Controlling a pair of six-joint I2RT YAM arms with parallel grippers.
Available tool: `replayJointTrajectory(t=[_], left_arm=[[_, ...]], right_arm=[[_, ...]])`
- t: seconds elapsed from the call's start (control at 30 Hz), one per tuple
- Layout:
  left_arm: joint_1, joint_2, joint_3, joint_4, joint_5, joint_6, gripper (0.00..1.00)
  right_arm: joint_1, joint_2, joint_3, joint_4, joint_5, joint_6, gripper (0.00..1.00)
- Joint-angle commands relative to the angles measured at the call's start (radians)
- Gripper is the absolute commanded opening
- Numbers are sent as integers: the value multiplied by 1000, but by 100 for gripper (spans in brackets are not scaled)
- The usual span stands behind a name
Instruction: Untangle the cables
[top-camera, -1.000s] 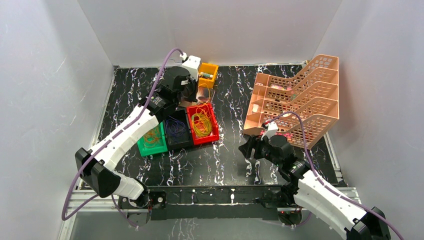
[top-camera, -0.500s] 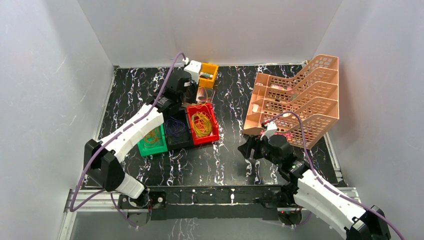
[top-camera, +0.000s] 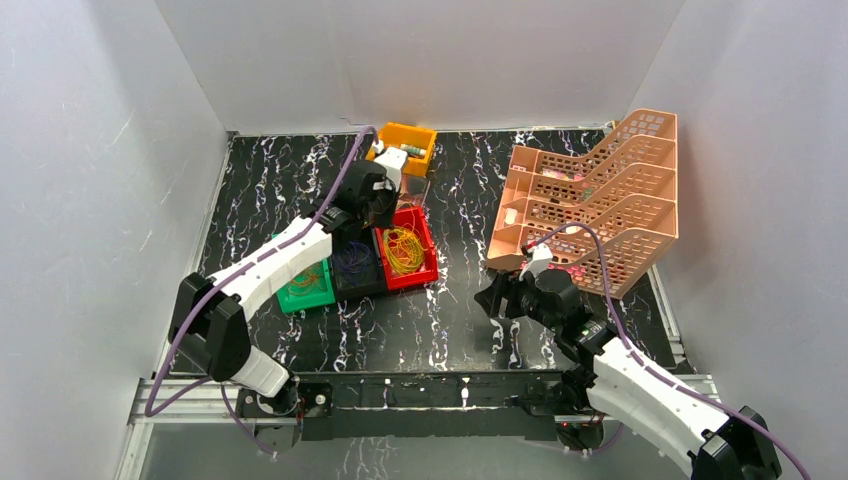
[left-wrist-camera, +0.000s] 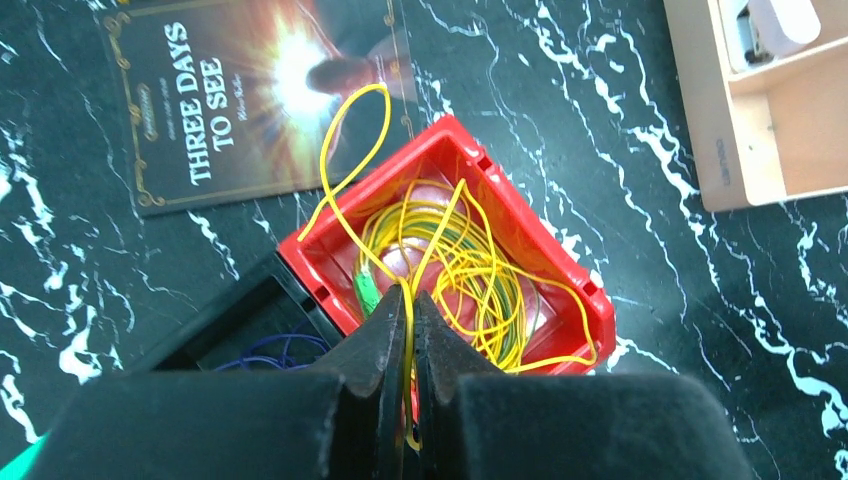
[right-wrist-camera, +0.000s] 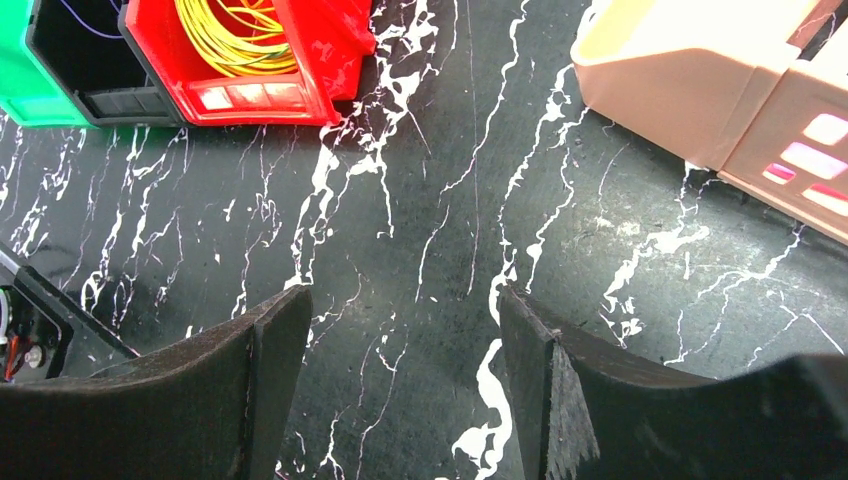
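Note:
The cables lie sorted in three bins. Yellow cables (left-wrist-camera: 480, 275) fill the red bin (left-wrist-camera: 560, 265). Dark blue cables (left-wrist-camera: 265, 352) lie in the black bin (top-camera: 355, 268), and orange cables (top-camera: 303, 279) in the green bin (top-camera: 300, 296). My left gripper (left-wrist-camera: 410, 305) hovers over the red bin's back-left corner, shut on one yellow strand. That strand loops up past the bin rim over a book. In the top view the left gripper (top-camera: 378, 208) sits above the red bin (top-camera: 420, 262). My right gripper (right-wrist-camera: 400, 312) is open and empty over bare table, right of the bins.
A book titled "Three Days to See" (left-wrist-camera: 230, 95) lies behind the red bin. An orange bin (top-camera: 405, 142) stands at the back. A peach tiered rack (top-camera: 590, 200) fills the right side, close to the right gripper (top-camera: 497, 298).
My left arm has come down toward the red bin, still shut. The right arm has not moved.

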Motion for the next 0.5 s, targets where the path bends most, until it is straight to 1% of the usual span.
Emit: replayJointTrajectory(t=[0.0,0.3,0.47], left_arm=[[3,-12,-34,-12,50,-35,0],[0,22,-71,-26,124,-84,0],[-11,37,-96,-27,140,-111,0]], right_arm=[[4,7,-9,69,-13,6,77],[4,15,-17,81,-17,12,77],[3,15,-24,84,-18,18,77]])
